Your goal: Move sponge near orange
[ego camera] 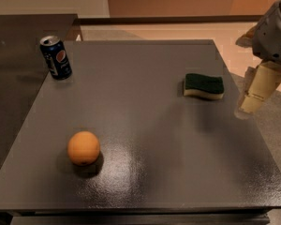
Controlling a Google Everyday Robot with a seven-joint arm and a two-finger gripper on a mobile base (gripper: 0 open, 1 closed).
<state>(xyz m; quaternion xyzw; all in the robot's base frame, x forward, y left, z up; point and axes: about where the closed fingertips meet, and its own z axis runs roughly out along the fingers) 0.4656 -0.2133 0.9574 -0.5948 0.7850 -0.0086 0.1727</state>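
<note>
Gripper (249, 106) beside one sponge (204, 86); one orange (83, 147)

Single camera, set high over the near edge of a dark table (145, 102), looks down and across it from fairly close; the gripper (248, 104) sits at three o'clock.

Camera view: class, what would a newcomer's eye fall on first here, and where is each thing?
The round orange fruit glows at the front left of the dark grey table. A wavy green-topped, yellow-based sponge lies at the right, with the robot's pale gripper hanging just beyond the table's right edge. A blue Pepsi can stands back left.
</note>
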